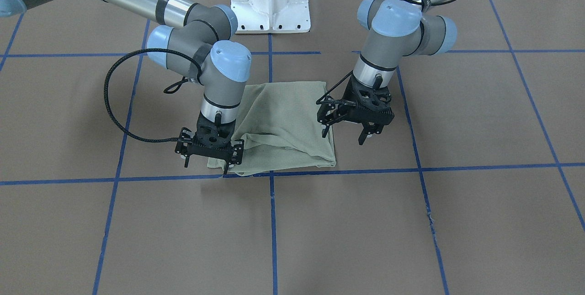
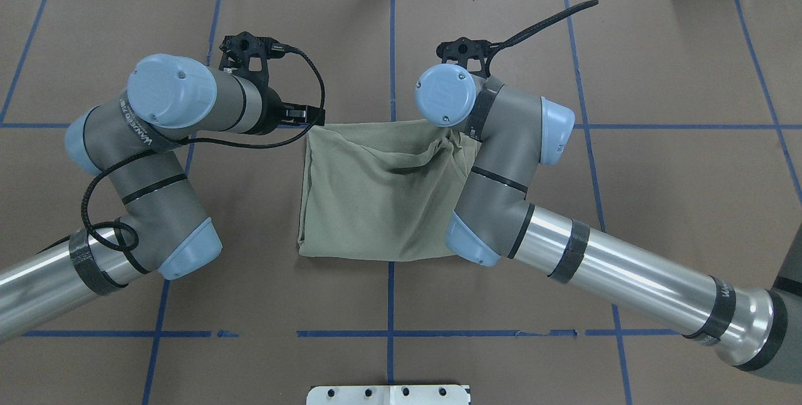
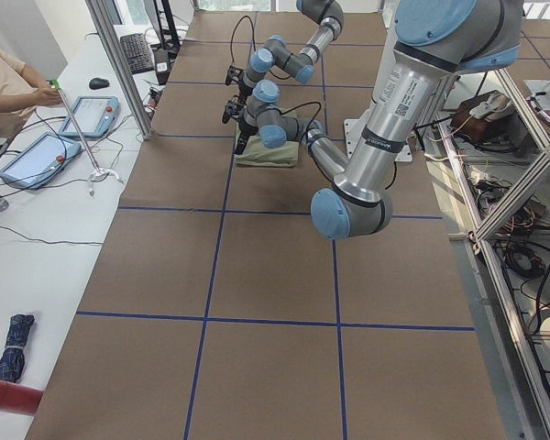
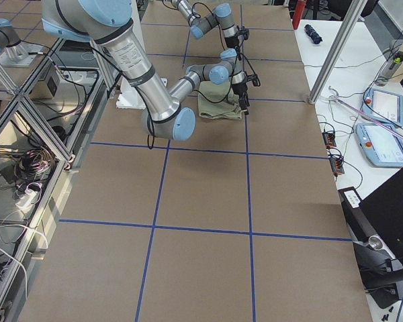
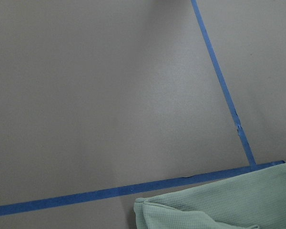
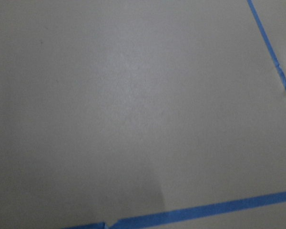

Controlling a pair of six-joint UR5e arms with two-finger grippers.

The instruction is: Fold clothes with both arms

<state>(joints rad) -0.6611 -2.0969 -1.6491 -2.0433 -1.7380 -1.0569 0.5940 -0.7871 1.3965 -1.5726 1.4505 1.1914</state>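
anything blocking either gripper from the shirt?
Nothing visible. The folded pale sage-green knit shirt lies on the brown table; the left gripper is at one side edge, the right gripper at the opposite corner, both open.

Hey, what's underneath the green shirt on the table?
The brown table surface, with a blue tape line running under the shirt. Anything between its folded layers is covered.

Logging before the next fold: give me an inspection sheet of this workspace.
surface: brown table with a blue tape grid.
job's things: sage-green shirt, folded to a rough rectangle, bunched near the right end effector.
clutter: nothing seen.
end effectors: left end effector open at the shirt's edge; right end effector open at the opposite corner.
cables: black cable loops off the right wrist over bare table.
surroundings: white pedestal base; a person at a side desk with teach pendants.
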